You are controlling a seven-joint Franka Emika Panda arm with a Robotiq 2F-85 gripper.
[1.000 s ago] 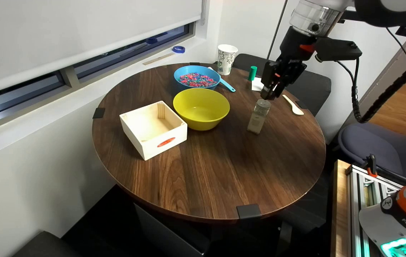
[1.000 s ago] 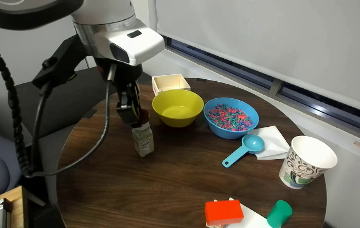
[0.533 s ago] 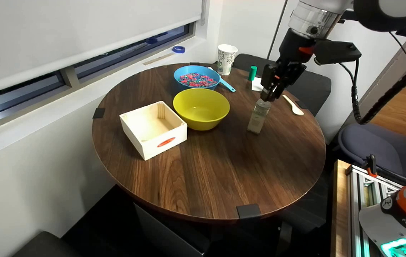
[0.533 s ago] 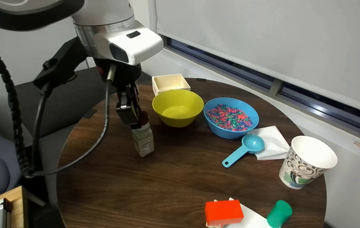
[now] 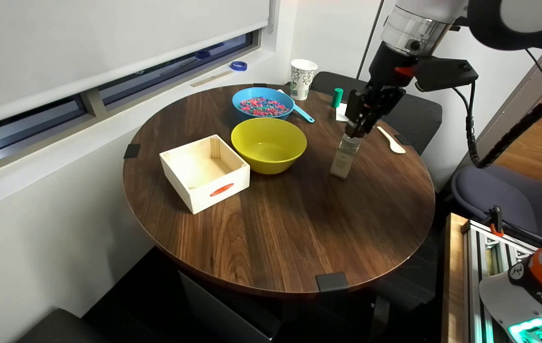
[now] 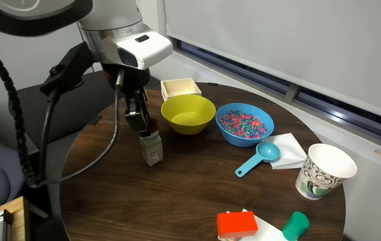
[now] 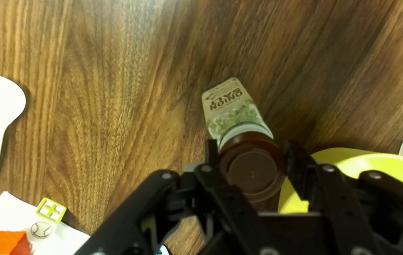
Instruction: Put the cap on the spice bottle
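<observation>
The gripper (image 5: 356, 129) had dipped slightly in an exterior view. It pinched the red-brown cap (image 7: 253, 171); the spice bottle (image 7: 233, 109) stood underneath, near mid-frame in the wrist view, long axis upright, so pressing straight down seemed next.

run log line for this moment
black gripper: closed on round brown cap; narrow clear spice bottle: standing, cap over mouth; seating: unclear

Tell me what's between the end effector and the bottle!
The wrist view shows the cap, held by the end effector, at the top of the bottle.
</observation>
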